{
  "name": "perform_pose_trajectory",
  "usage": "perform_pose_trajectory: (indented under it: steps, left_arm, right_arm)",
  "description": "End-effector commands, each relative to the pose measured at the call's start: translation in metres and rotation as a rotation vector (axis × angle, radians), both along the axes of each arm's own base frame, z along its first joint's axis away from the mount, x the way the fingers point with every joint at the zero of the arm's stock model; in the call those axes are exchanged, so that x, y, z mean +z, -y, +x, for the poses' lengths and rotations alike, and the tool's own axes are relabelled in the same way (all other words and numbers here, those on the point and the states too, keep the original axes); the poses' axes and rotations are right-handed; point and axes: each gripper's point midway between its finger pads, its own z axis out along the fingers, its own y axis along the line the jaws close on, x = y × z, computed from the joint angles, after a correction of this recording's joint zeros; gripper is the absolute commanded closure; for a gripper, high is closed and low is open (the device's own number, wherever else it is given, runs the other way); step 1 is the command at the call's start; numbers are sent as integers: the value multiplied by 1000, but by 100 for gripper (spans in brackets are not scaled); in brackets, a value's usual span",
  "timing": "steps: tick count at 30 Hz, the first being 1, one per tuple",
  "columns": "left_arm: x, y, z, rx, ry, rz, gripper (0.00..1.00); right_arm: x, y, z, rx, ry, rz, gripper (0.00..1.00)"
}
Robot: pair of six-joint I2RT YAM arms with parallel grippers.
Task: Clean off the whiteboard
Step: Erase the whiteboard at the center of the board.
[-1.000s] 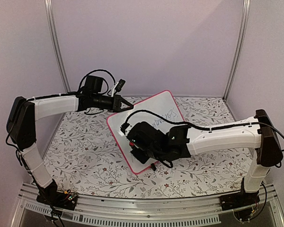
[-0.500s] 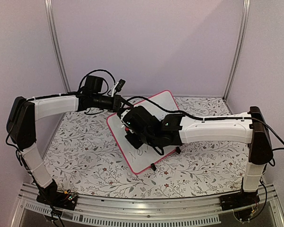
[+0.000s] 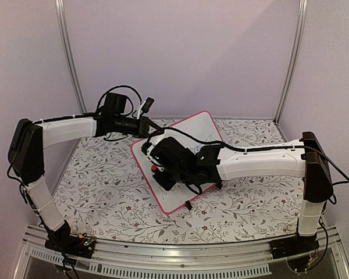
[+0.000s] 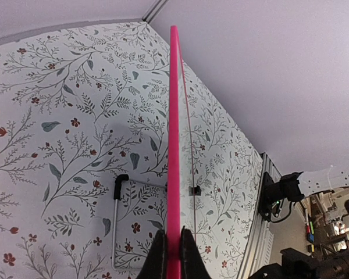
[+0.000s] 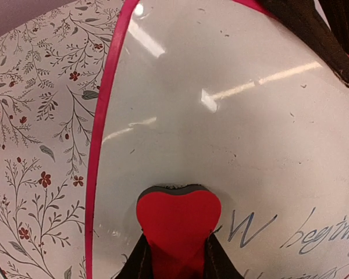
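The whiteboard sits at the centre of the top view, apparently propped at a slant on its small feet above the flowered table. Handwriting remains on it, at the lower right of the right wrist view. The left gripper is clenched on the board's pink rim, at the bottom of its own view. The right gripper grasps a red heart-shaped eraser, which seems to lie against the board just left of the writing. Our worry is that pushing hard on a propped board may flex it or twist it out of the left pinch, since a thin edge grip resists turning poorly. The eraser could also tilt between the fingers and skip letters.
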Motion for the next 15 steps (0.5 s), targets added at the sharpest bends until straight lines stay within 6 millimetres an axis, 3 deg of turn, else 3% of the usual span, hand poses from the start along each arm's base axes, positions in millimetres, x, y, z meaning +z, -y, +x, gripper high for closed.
perform_pose_trajectory:
  steps: [1,15]
  left_arm:
    - [6,-5,5,27,47,7,100]
    - [6,-5,5,27,45,8,100]
  right_arm:
    - [-23,-2,-10,21,-51,-13,100]
    - [-44,10,-17,-2,-79,-64,100]
